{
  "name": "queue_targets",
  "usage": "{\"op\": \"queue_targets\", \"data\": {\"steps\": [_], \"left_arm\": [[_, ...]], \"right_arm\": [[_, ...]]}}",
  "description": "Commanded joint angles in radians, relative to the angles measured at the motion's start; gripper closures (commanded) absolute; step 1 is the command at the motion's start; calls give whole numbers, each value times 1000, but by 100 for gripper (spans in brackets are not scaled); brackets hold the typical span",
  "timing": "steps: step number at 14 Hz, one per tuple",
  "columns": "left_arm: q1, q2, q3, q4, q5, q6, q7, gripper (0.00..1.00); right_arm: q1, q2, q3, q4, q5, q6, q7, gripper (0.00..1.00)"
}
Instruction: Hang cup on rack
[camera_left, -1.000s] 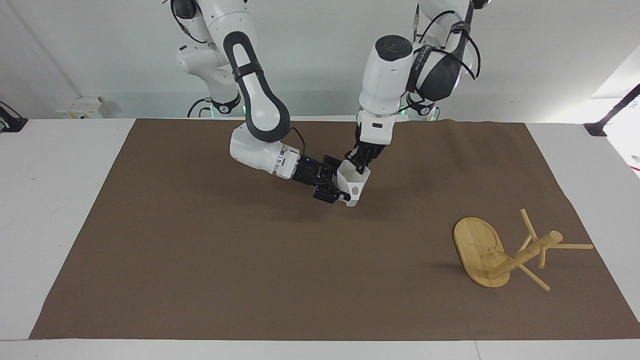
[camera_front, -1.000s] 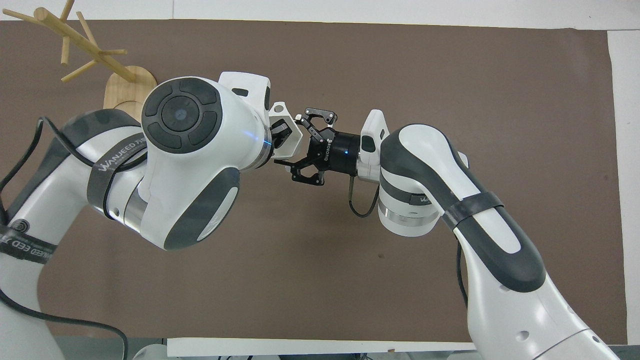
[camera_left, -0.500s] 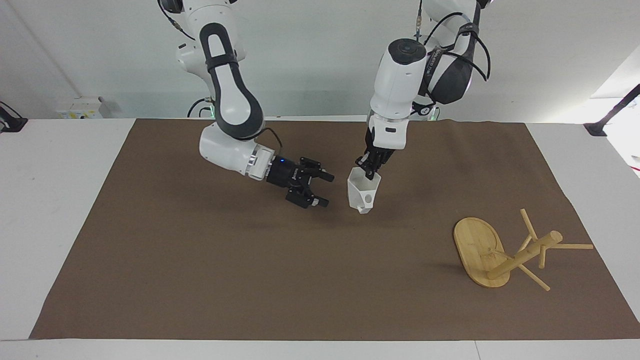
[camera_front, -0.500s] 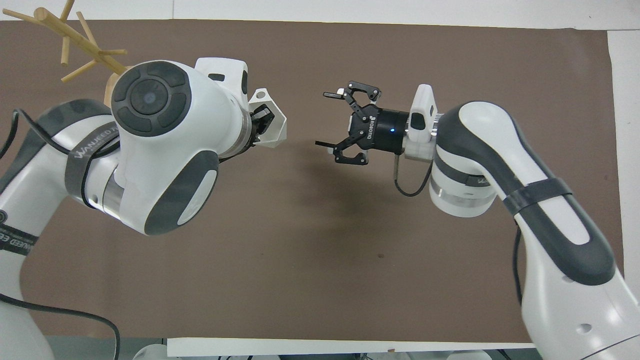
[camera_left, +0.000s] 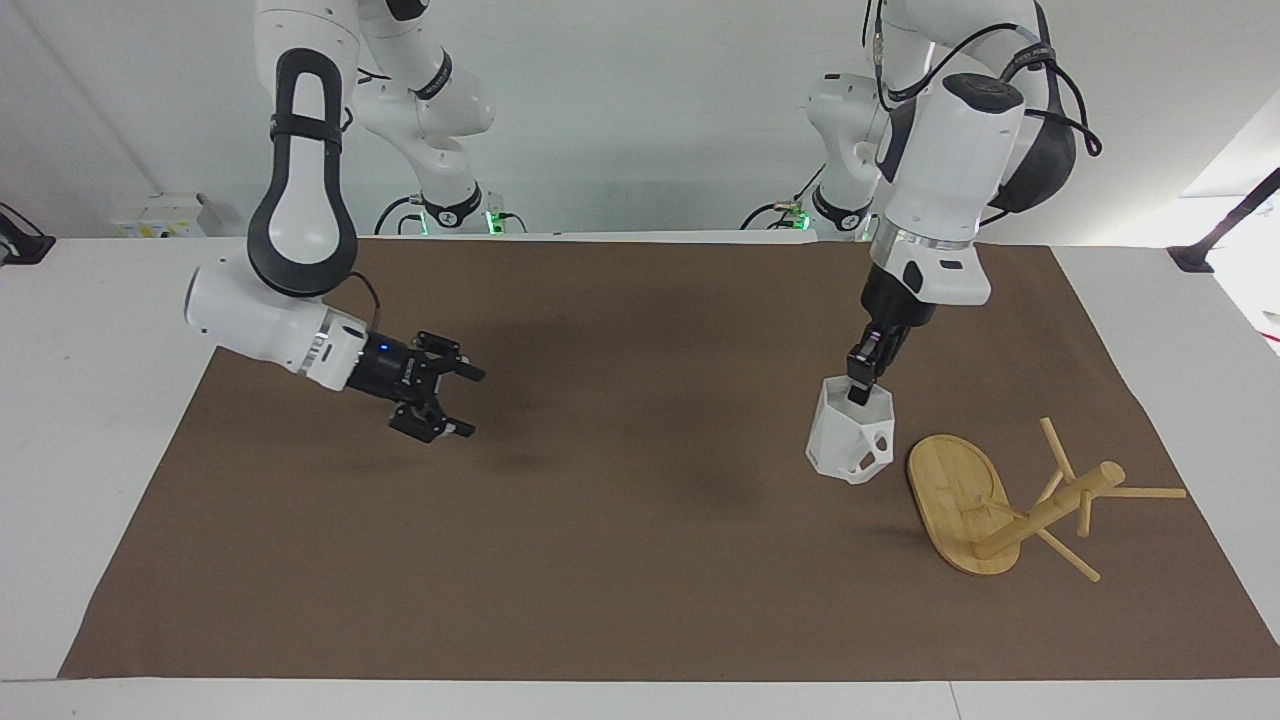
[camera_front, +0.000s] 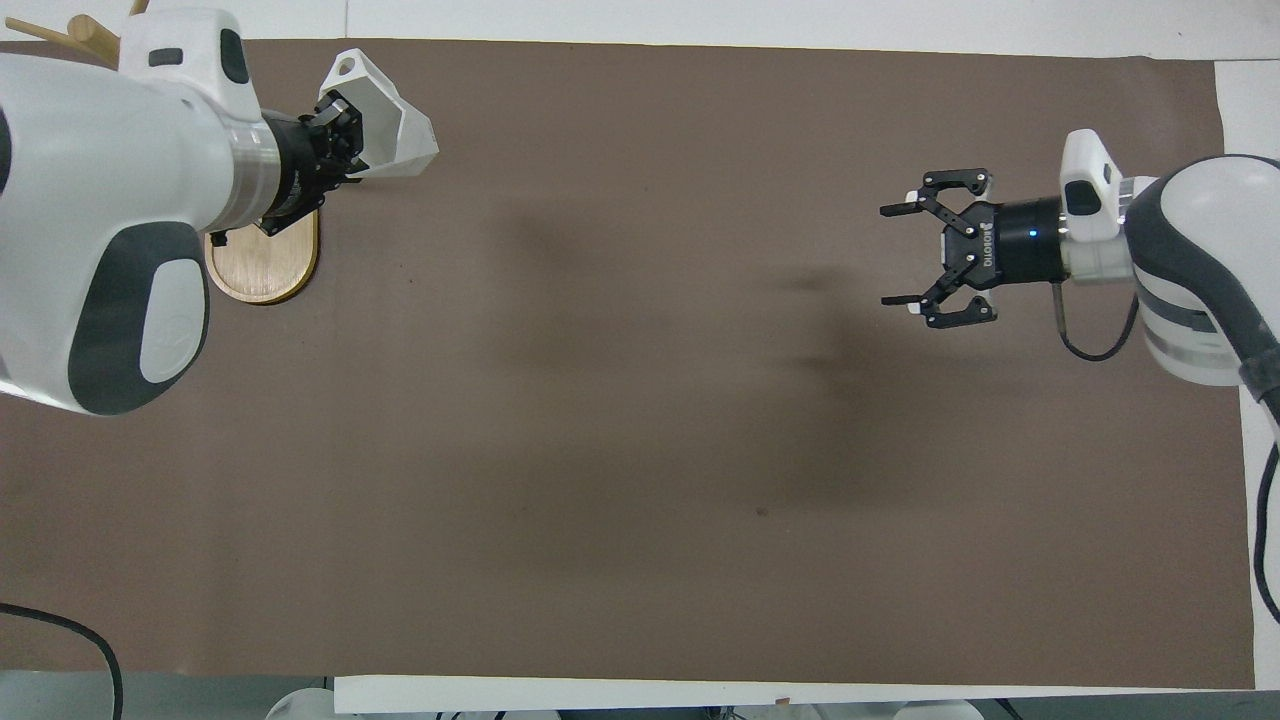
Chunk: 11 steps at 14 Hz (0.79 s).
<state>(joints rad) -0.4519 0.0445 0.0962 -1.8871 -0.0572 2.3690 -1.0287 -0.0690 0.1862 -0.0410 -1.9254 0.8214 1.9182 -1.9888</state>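
Observation:
My left gripper (camera_left: 860, 388) is shut on the rim of the white faceted cup (camera_left: 852, 441) and holds it upright over the mat, close beside the rack's oval base (camera_left: 950, 480). The bamboo rack stands upright: its post (camera_left: 1050, 508) rises from the base and its pegs stick out above the mat. In the overhead view the cup (camera_front: 390, 135) hangs from the left gripper (camera_front: 340, 150) next to the rack's base (camera_front: 265, 270); the arm hides most of the rack. My right gripper (camera_left: 462, 402) is open and empty over the mat near the right arm's end, also shown in the overhead view (camera_front: 898, 255).
A brown mat (camera_left: 620, 560) covers most of the white table (camera_left: 90, 420). A black clamp (camera_left: 1200, 255) sits at the table's corner near the left arm.
The left gripper carried the cup from the middle of the mat over to the rack's base. The open right gripper drew away from the cup toward its own end of the table.

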Motion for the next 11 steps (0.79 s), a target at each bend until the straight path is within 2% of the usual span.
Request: {"op": "queue_targets", "data": {"steps": [1,3,6,10,11], "left_arm": [[18,-122,-12,-283,-64,272,105,100],[50,-127,-13,-311,-129,294,227,100],[80,-109,-7,-311,-321,295,399,100],[91,-71,-6,-307,-337,308,332,100],[93,-55,-6,-305,-337,335,332,100]], "right_arm": [[-50,-65,13,46,-241,-66,343,1],[-60,-85,12,106,-406,-135,540,1],[-49,-83,18,271,-609,-273,866,1],[-28,-102,24,402,-708,-425,1299,1],[-14,-108,24,436,-732,-497,1405,1]]}}
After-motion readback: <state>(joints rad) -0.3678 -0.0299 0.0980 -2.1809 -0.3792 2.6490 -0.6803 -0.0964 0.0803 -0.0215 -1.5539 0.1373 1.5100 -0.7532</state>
